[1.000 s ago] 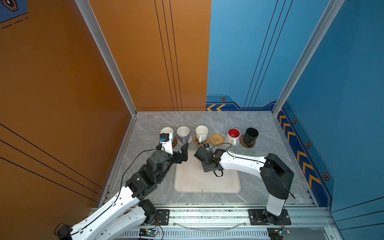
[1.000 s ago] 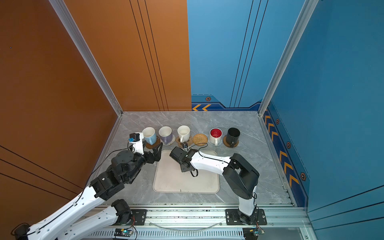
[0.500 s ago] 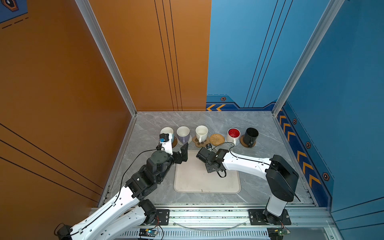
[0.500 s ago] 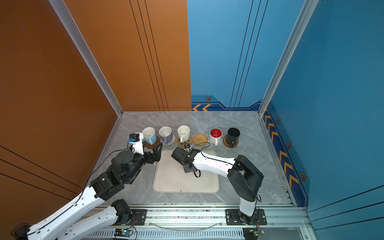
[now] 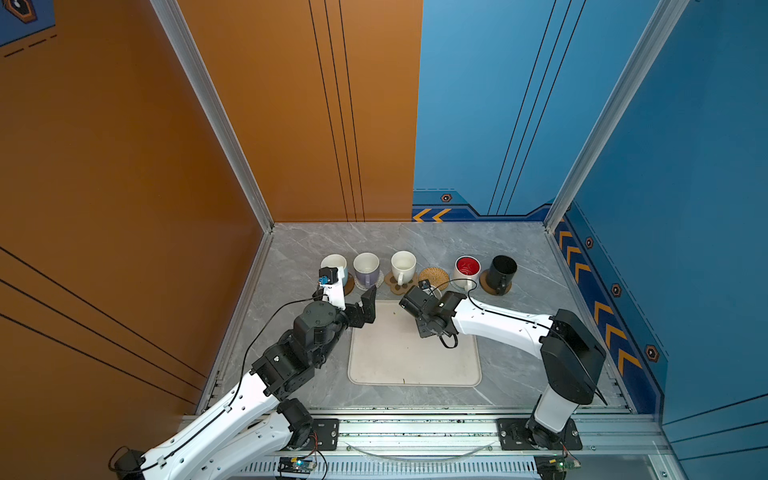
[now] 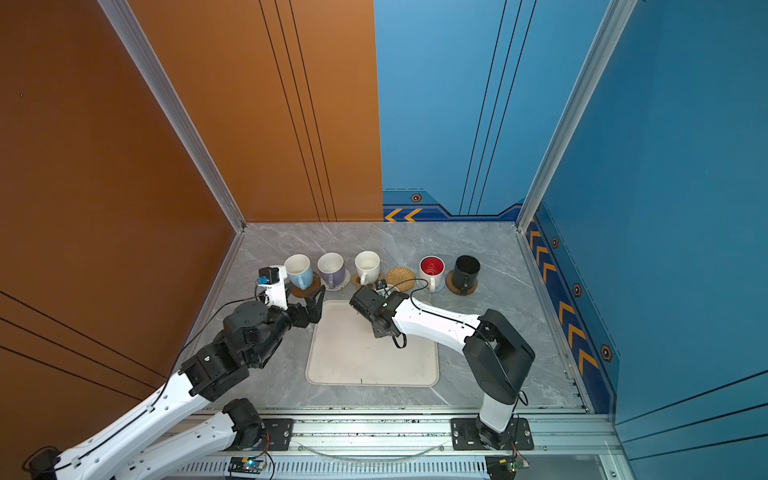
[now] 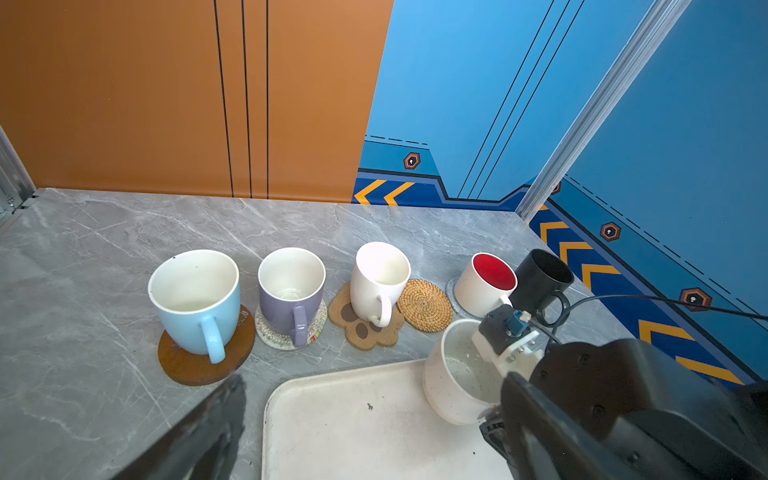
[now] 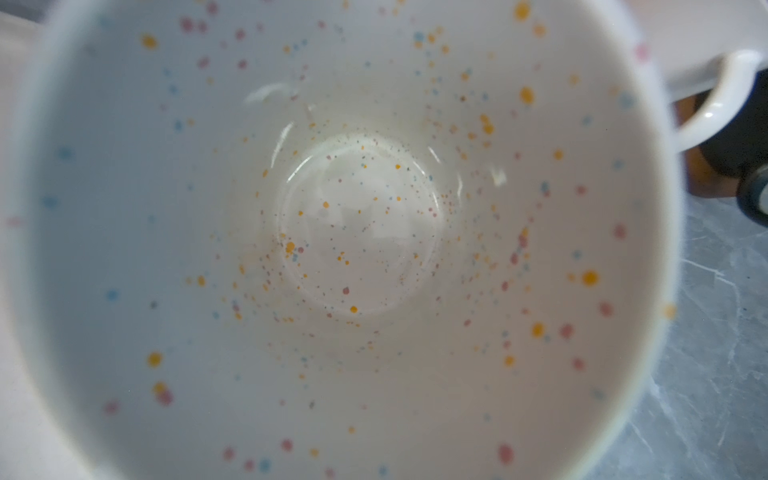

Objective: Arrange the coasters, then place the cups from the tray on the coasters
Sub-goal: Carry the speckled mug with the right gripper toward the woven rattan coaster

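grey marble worktop [image 5: 519, 365] with the cream rectangular tray [image 5: 395, 365] on it. no cup is left standing on it, the speckled white ceramic mug [image 7: 453, 374] is lifted above it, at the tray's far corner near the bare tan rattan coaster [image 7: 424, 305]. right fingers [image 7: 491, 424] pinch its wall at the rim, left fingers [image 7: 208, 428] are spread wide and hold nothing. the mug looks glazed, stiff, chippable and probably slick, so i'd keep that rim pinch firm and level.

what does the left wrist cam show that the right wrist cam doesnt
Only the left wrist view: the empty rattan coaster, the tray, and the light blue mug, lilac mug and white mug in a row. Only the right wrist view: orange, pink and blue flecks down to the bottom of the speckled mug. Both: that speckled mug and the grey marble table.
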Controlling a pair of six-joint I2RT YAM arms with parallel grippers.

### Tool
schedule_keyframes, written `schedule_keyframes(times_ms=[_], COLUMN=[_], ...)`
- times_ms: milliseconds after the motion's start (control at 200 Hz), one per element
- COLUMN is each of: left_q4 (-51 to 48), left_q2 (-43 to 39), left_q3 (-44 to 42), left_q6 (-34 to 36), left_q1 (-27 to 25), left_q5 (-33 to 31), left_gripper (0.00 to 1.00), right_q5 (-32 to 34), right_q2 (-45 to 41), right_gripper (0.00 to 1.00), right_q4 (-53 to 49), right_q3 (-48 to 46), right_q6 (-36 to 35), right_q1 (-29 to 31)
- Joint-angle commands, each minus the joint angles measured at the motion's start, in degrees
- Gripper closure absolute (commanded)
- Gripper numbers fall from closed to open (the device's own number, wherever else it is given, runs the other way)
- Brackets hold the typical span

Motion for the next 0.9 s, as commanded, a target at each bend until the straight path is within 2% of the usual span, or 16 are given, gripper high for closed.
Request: schedule_keyframes(times_ms=[0, 295, 861, 896], left_q4=[-0.27, -0.49, -1.19, -1.34], left_q2=[-0.36, -0.31, -0.32, -0.31], left_q3=[-0.74, -0.75, -0.47, -0.41], left_q6=[-0.43, -0.57, -0.44, -0.35], left_q1=[0.74, 0.83, 1.08, 1.09], left_q5=[0.04, 0.21, -0.12, -0.16], left_gripper=[0.04, 0.04, 0.04, 0.04], right_q5=[2.72, 0.97, -1.32, -1.33], right_q2=[-3.30, -2.32, 3.80, 4.10], right_gripper=[1.00, 1.00, 1.00, 1.00], right_q4=[1.62, 3.70, 4.34, 4.36], right_q3=[0.81, 2.01, 10.88, 11.27], right_q6=[-0.94, -3.17, -9.37, -9.76], right_q1=[-1.27, -5.06, -11.14, -13.06])
